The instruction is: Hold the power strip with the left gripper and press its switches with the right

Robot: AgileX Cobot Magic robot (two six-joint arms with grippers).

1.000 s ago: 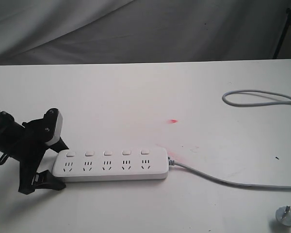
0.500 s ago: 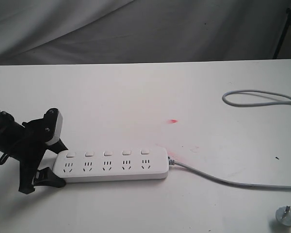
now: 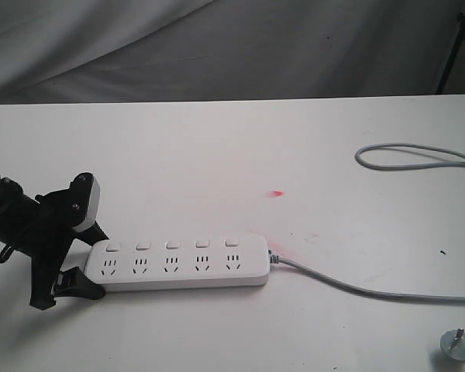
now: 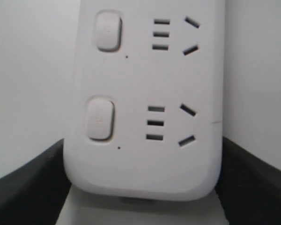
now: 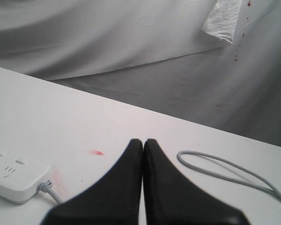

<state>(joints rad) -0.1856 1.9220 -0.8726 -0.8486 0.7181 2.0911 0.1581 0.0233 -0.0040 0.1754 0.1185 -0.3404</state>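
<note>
1. Fingers point(image 4: 23, 192) of the left gripper point(image 3: 91, 262) clamp the power strip point(image 3: 178, 265) at its left end (one per long side).
2. The right gripper point(image 5: 143, 146) is closed, empty.
3. The power strip lies near left on the table point(image 3: 217, 155); its cord point(image 3: 349, 286) trails right.

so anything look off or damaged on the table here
Only stains: a red spot and a pink smear on the table, near the cord end of the power strip. The strip lies flat and looks intact, with its other end between the fingers of the left end effector.
</note>
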